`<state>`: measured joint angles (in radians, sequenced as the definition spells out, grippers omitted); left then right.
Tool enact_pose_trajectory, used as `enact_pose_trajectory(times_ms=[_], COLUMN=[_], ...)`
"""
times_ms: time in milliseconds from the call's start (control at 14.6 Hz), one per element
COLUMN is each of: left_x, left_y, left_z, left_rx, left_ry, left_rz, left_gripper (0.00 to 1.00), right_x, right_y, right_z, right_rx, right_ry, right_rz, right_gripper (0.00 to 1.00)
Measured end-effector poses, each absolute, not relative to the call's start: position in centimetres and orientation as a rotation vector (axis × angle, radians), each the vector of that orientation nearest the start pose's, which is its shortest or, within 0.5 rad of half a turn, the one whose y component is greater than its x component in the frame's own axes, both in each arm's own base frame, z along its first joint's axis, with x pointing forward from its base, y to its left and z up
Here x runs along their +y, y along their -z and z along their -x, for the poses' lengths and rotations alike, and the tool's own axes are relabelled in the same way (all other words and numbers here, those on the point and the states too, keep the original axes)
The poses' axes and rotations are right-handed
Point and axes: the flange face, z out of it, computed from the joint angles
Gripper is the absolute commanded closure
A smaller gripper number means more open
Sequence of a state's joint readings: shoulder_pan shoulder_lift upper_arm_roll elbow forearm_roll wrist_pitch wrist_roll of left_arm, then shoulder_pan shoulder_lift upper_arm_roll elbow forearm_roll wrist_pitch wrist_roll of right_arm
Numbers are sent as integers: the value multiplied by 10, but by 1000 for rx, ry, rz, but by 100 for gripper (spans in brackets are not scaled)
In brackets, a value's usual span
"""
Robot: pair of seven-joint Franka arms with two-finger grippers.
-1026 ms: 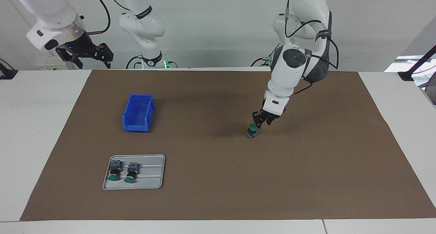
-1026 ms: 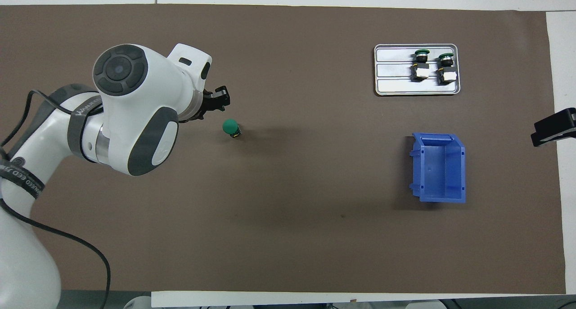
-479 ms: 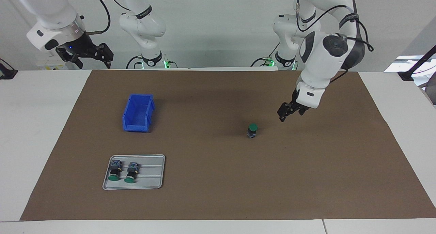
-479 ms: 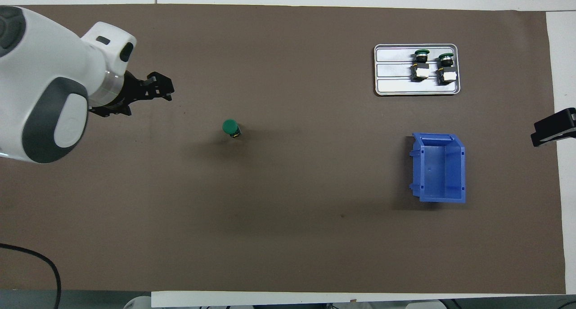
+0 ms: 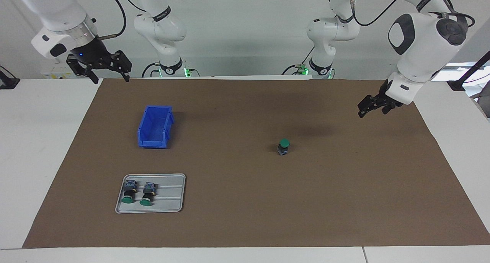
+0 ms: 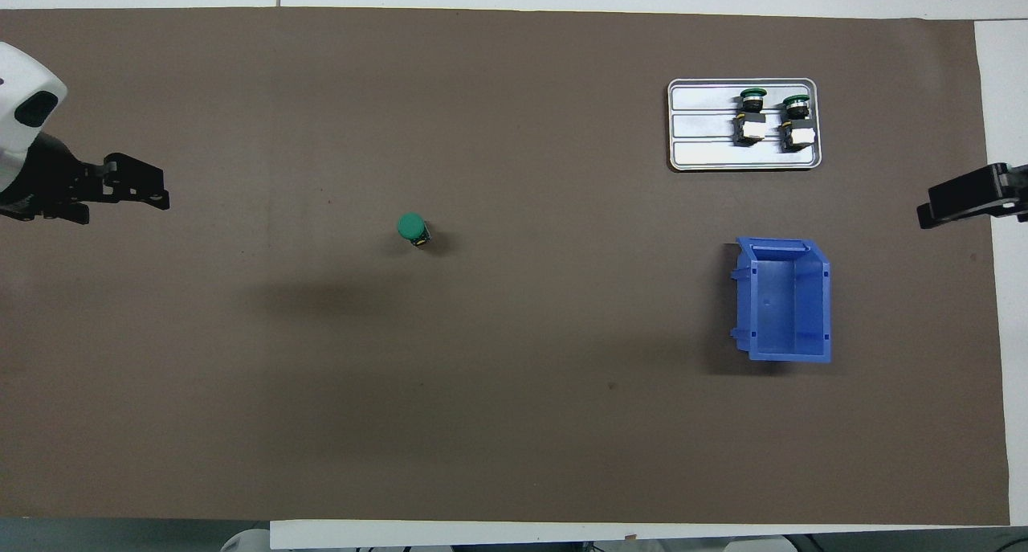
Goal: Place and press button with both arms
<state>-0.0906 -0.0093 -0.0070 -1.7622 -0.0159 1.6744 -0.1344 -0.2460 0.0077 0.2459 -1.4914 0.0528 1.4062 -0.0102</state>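
Claw of the right arm [image 5: 110, 78] hangs in the air over the edge of the brown mat [image 5: 245, 217] at the right arm's end of the white surface [image 5: 38, 140]. It points downward with its fingers [image 5: 93, 78] spread wide and nothing between them. This arm is starting to move in over the mat.

Next comes a blue bin [image 5: 155, 127], open at the top, resting on the mat toward the right arm's end. Farther from the robots than the bin lies a grey tray [image 5: 174, 200], flat on the mat and apart from the bin. Two spare switches [image 5: 129, 192] lie on their sides in the tray, side by side at its end toward the right arm. Their green caps point away from the robots.

Toward the left arm's end from the middle of the mat stands the button [image 5: 283, 146]. It is upright on its terminal block with the round green cap on top. In the overhead view it shows as a green disc with a little of the block beside it. Nothing touches it; bare mat lies all around it.

Last is the left arm's claw [image 5: 364, 110], raised over the mat near its edge at the left arm's end and tilted down. It is well apart from the button. This claw is wide open.
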Motion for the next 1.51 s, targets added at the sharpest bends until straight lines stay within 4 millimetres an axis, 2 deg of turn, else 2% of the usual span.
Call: enact_pose_trajectory(times_ms=[68, 137, 274, 479, 616, 753, 821, 890, 958, 1163, 1369, 1506], left_x=[-52, -50, -49, -48, -49, -49, -50, -51, -51, -51, -51, -52], left_y=[-559, -573, -598, -610, -615, -622, -623, -623, -623, -622, -622, -622], left_z=[-545, -542, -536, -530, -528, -528, -527, -527, -527, -526, -526, -526], left_rx=[-50, -45, -43, -42, -40, -38, -36, -34, -32, -33, -33, -31], left_ry=[-148, -170, -197, -231, -236, -228, -226, -227, -230, -238, -238, -237], left_rz=[3135, 3129, 3123, 3117, 3116, 3117, 3117, 3117, 3117, 3116, 3116, 3115], left_gripper=[0, 0, 0, 0, 0, 0, 0, 0, 0, 0, 0, 0], right_x=[30, 62, 147, 269, 347, 426, 457, 477, 488, 502, 513, 517], right_y=[-639, -634, -625, -598, -564, -517, -495, -476, -461, -428, -391, -376], right_z=[-547, -555, -571, -587, -589, -578, -571, -567, -566, -569, -562, -559], right_rx=[7, 33, 73, 105, 158, 188, 164, 125, 95, 15, -108, -217], right_ry=[-141, -145, -127, -58, 23, 90, 120, 158, 187, 240, 270, 282], right_rz=[3071, 3065, 3051, 3027, 3029, 3013, 3010, 3009, 3014, 3004, 3022, 3008], right_gripper=[1, 1, 1, 1, 1, 1, 1, 1, 1, 1, 1, 1])
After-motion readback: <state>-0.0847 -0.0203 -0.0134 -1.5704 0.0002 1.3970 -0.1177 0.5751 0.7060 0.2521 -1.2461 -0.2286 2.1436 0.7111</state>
